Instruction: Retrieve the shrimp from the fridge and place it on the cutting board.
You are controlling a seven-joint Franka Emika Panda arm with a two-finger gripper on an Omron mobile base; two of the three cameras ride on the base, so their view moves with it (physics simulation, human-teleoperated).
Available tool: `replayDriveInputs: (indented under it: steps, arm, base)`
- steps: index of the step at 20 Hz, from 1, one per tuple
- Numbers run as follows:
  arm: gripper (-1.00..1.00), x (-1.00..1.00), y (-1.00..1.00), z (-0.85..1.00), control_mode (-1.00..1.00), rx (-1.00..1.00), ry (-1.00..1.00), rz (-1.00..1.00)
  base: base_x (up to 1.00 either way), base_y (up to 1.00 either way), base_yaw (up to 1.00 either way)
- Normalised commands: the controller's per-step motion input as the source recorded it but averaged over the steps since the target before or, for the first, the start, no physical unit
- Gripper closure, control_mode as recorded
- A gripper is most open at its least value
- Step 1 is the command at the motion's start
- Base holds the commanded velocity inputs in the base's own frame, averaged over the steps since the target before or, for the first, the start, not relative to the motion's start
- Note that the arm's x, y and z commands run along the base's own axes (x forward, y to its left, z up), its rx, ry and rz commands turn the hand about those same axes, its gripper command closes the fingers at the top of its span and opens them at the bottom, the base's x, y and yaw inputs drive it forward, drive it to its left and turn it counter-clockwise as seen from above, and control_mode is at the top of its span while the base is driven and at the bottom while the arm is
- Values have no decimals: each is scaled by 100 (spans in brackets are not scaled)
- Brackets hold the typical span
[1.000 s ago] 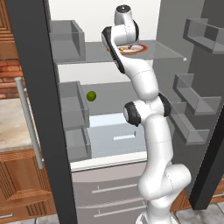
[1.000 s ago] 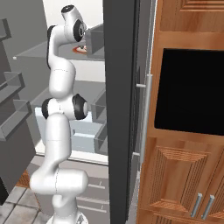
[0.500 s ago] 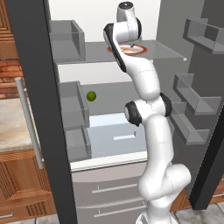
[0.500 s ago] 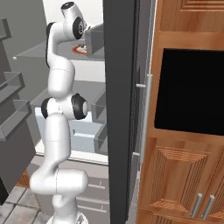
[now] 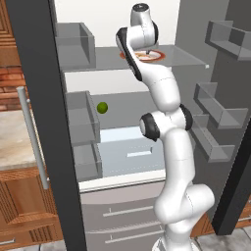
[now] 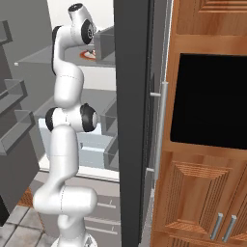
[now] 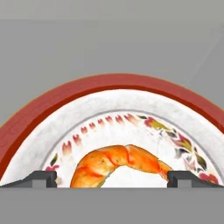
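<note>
End effector [image 7: 112, 178] wide open over shrimp [image 7: 119, 165] on plate [image 7: 87, 94], fridge [image 5: 147, 59] shelf.

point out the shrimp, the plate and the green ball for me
shrimp [image 7: 116, 166]: hand view, middle of its curved orange body.
plate [image 7: 87, 89]: hand view, red rim at the upper left.
green ball [image 5: 102, 107]: left base view, centre of the ball, on a fridge shelf.

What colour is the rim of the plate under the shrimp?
Red; the plate shows best in the hand view.
</note>
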Motion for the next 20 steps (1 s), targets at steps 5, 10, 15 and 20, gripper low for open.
replayDriveInputs:
  steps: [5, 10, 15, 20]
  arm:
    - [-100, 0, 0, -23, -100, 0, 0, 0]
    - [-100, 4, 2, -18, -100, 0, -3, 0]
    - [-100, 20, 1, 0, -100, 0, -4, 0]
    - [-100, 9, 0, -9, -100, 0, -1, 0]
  base:
    - [0, 0, 0]
    - [0, 0, 0]
    - [0, 0, 0]
    - [0, 0, 0]
